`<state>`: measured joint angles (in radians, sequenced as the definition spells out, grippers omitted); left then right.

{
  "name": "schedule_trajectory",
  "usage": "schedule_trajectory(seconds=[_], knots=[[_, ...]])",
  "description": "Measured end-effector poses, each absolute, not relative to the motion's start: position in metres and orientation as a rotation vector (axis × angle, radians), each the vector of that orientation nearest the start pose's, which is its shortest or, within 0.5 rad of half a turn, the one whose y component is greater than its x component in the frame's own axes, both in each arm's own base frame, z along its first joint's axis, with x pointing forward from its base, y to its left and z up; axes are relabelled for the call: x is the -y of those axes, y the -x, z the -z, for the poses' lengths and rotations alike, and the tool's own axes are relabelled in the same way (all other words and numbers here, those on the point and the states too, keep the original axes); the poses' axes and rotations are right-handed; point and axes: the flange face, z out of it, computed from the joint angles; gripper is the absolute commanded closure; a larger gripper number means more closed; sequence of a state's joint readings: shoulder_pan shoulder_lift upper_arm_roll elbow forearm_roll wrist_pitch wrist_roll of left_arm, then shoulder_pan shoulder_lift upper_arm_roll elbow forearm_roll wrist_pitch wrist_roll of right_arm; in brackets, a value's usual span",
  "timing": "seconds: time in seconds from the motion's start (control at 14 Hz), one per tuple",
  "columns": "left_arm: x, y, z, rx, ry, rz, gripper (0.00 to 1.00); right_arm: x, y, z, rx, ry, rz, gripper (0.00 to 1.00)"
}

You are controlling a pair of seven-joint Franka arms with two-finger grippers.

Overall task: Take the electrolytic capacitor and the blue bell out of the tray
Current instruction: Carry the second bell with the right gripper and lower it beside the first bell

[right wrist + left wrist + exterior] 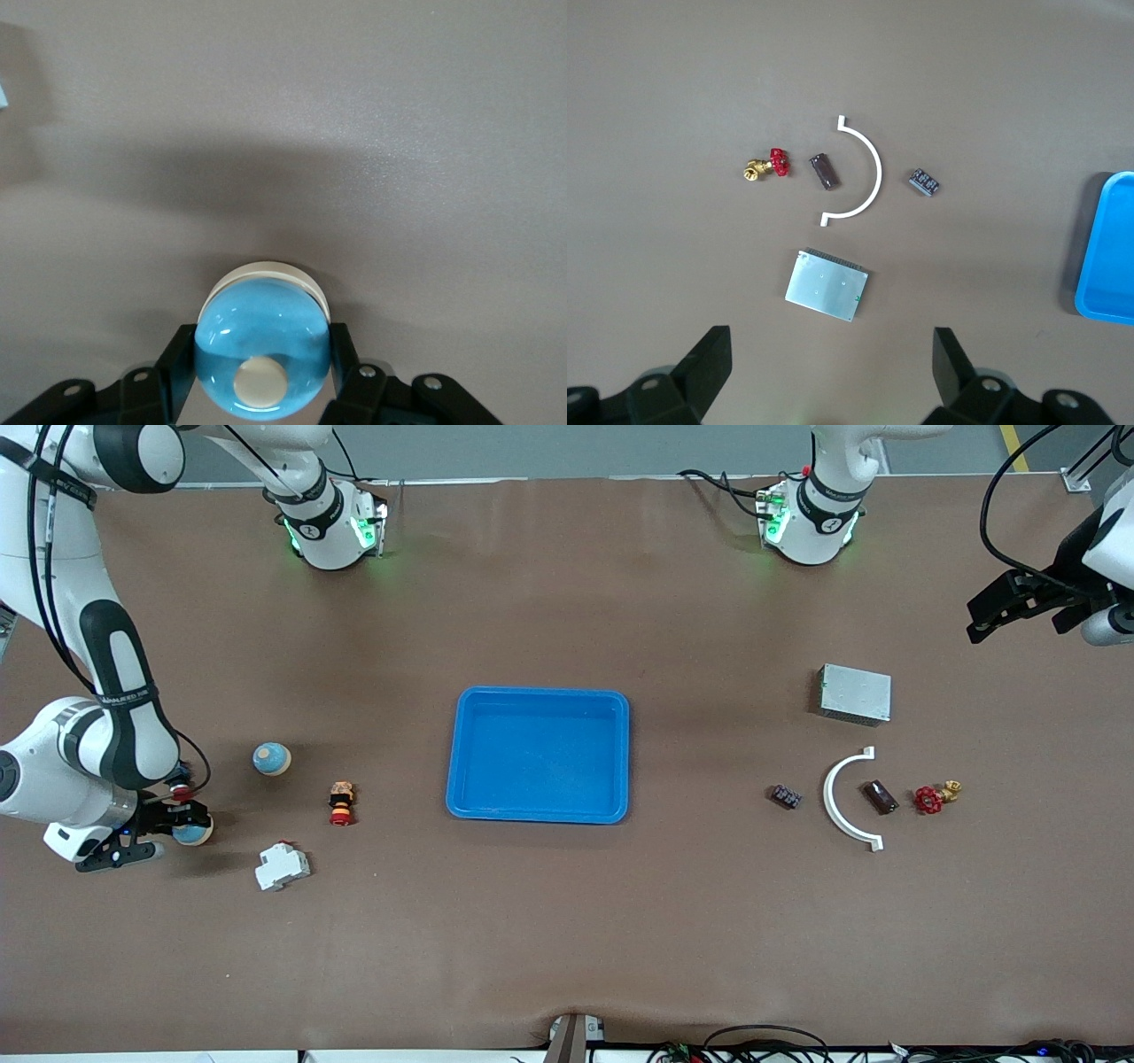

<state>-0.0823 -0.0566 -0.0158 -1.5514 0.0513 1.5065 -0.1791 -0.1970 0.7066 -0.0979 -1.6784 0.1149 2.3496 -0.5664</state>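
Observation:
My right gripper (pixel 182 834) is shut on a glossy blue bell (pixel 193 832) with a cream base and a cream button, close to the table at the right arm's end. The right wrist view shows the bell (pixel 262 341) filling the gap between the black fingers (pixel 177 359). The capacitor (pixel 881 797), a small dark brown cylinder, lies inside the curve of a white arc (pixel 837 802) at the left arm's end. My left gripper (pixel 1001 615) hangs open and holds nothing, high over the table beside a silver box (pixel 855 693). Its wrist view shows the capacitor (pixel 824 171) well away from its fingers (pixel 709 359).
A blue tray (pixel 461 779) sits mid-table. Near the held bell are a second blue and cream dome (pixel 271 759), a red and yellow push button (pixel 341 803) and a white breaker (pixel 283 865). A red-handled brass valve (pixel 935 796) and a black terminal block (pixel 786 796) flank the arc.

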Motion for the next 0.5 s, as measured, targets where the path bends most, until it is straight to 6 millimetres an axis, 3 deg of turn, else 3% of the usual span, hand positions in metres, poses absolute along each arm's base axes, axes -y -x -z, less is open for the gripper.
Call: schedule_trajectory(seconds=[0.5], knots=[[0.0465,-0.5283,-0.6587,0.131,3.089,0.029,0.00,0.1888,-0.6488,-0.1843,0.329,3.096,-0.035,1.00]])
